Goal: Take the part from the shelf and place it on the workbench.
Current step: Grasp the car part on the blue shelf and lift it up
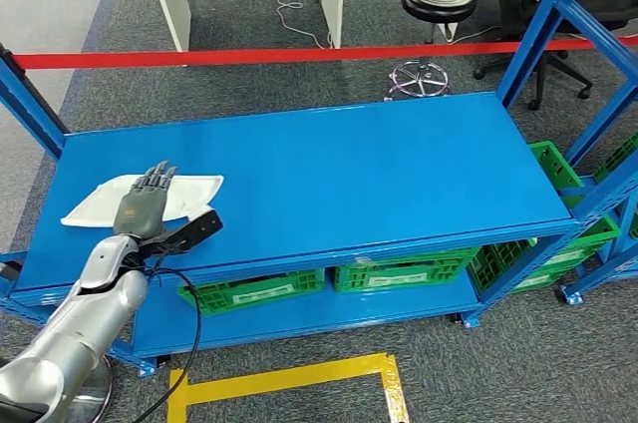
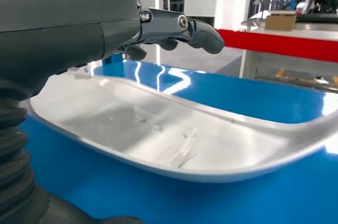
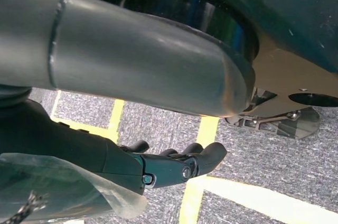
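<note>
A shallow, glossy white part (image 1: 102, 199), tray-like with a raised rim, is seen near the blue shelf's (image 1: 339, 179) front left corner. The left hand (image 1: 143, 206) is held flat over it, fingers straight, seemingly gripping nothing. The right hand (image 3: 175, 163) is extended above grey carpet, holding nothing.

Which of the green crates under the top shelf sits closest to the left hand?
The leftmost green crate, on the lower shelf right beside the left hand; the other crates sit farther right.
</note>
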Action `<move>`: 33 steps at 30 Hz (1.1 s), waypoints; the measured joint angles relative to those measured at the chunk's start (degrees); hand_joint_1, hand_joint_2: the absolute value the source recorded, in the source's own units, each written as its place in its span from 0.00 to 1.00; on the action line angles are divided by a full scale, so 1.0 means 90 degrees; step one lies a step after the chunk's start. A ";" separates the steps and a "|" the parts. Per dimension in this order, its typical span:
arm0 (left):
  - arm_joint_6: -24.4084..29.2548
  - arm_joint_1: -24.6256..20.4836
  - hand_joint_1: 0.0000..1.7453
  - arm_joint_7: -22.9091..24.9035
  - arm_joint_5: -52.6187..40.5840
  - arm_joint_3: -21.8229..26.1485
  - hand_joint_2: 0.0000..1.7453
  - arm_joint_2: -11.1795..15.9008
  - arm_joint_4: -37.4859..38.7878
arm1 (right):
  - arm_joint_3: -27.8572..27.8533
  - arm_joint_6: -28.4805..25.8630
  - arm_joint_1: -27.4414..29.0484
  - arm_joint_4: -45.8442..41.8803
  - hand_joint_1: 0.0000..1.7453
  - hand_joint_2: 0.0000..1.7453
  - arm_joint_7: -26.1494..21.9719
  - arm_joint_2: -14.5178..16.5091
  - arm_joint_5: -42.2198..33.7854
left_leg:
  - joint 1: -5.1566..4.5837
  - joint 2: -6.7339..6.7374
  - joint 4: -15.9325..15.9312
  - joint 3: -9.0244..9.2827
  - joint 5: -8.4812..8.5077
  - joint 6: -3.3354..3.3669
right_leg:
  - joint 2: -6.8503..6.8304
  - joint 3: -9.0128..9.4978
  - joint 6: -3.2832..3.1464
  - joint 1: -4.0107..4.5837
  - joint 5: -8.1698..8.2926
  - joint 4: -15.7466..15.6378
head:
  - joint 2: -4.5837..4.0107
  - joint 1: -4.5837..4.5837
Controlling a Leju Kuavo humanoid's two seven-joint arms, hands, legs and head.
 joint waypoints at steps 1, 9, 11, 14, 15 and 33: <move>-0.0044 -0.0002 0.00 0.0014 -0.0007 0.0010 1.00 0.0000 0.0011 | 0.0000 0.0003 0.0001 0.0000 0.00 0.00 -0.0003 -0.0001 -0.0001 | 0.0000 0.0000 0.0000 0.0000 0.0000 0.0000 | 0.0000 0.0000 0.0000 0.0000 0.0000 0.0000 | 0.0000 0.0000; -0.0433 -0.0007 1.00 0.0015 -0.0050 0.0086 1.00 -0.0008 0.0069 | 0.0000 0.0015 0.0007 0.0000 0.00 0.00 -0.0053 -0.0001 -0.0001 | 0.0000 0.0000 0.0000 0.0003 0.0001 0.0000 | -0.0001 0.0004 0.0000 0.0000 0.0000 0.0000 | 0.0000 0.0000; -0.0438 0.0013 1.00 0.0020 -0.0067 0.0086 1.00 -0.0009 0.0097 | 0.0000 0.0015 0.0011 0.0000 0.00 0.00 -0.0061 0.0000 -0.0002 | 0.0000 0.0000 0.0000 0.0003 0.0003 -0.0002 | -0.0001 0.0004 0.0000 0.0000 0.0001 0.0000 | 0.0000 -0.0001; -0.0433 0.0055 1.00 0.0018 -0.0073 0.0086 1.00 -0.0013 0.0134 | 0.0000 0.0010 0.0015 0.0000 0.00 0.00 -0.0070 0.0000 -0.0004 | 0.0000 0.0000 0.0000 0.0003 0.0005 -0.0005 | -0.0001 0.0003 0.0000 0.0000 0.0001 0.0000 | 0.0000 -0.0001; -0.0432 0.0067 1.00 0.0012 -0.0076 0.0087 1.00 -0.0015 0.0144 | 0.0000 0.0007 0.0015 0.0000 0.00 0.00 -0.0072 0.0000 -0.0004 | 0.0000 0.0000 0.0000 0.0003 0.0006 -0.0005 | -0.0001 0.0003 0.0000 0.0000 0.0001 0.0001 | 0.0000 -0.0001; -0.0639 -0.0063 1.00 -0.1155 0.0673 0.0400 1.00 -0.0036 0.0149 | 0.0000 0.0005 0.0016 0.0000 0.00 0.00 -0.0131 0.0000 -0.0007 | 0.0000 -0.0016 0.0000 0.0011 0.0014 -0.0008 | -0.0026 0.0020 0.0000 0.0000 0.0002 0.0000 | 0.0000 -0.0001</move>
